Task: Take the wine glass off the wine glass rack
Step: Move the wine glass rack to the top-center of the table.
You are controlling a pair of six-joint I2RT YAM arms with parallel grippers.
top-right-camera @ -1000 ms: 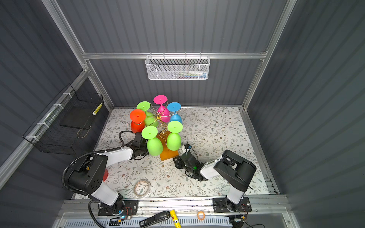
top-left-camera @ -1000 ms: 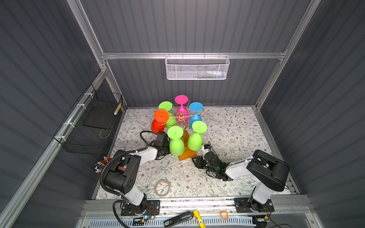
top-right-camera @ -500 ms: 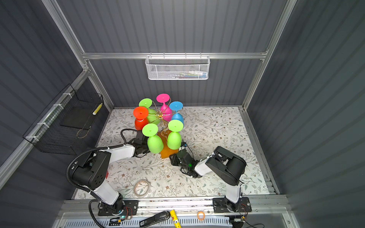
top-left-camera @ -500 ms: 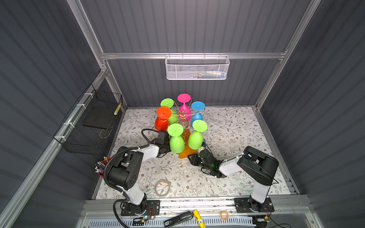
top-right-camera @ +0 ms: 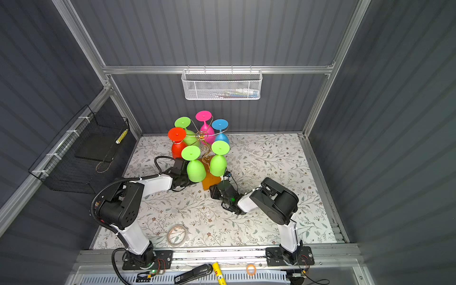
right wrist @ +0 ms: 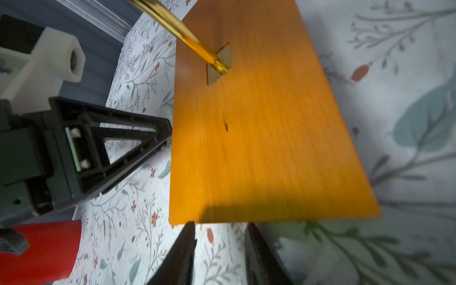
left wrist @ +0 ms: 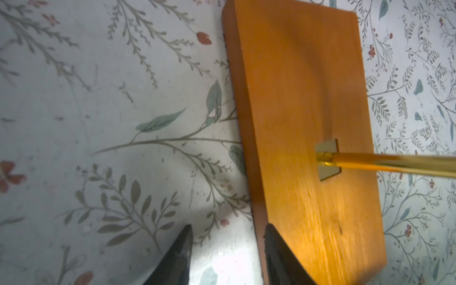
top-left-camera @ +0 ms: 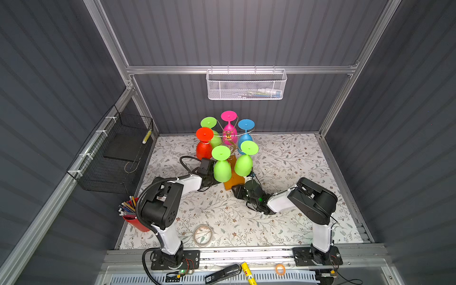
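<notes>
Both top views: wine glass rack (top-left-camera: 229, 135) stands on the floral surface (top-left-camera: 222, 217), a green wine glass (top-left-camera: 222, 170) hanging upside down at its front | left tool (left wrist: 228, 225): jaws apart at the side edge of the wooden base (left wrist: 308, 111) | right tool (right wrist: 220, 223): jaws apart, just short of base end, gripping nothing

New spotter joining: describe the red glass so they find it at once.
Start at the gold rack on the floral table, holding six upside-down glasses. The red glass hangs nearest the black wall basket, the only red one.
</notes>
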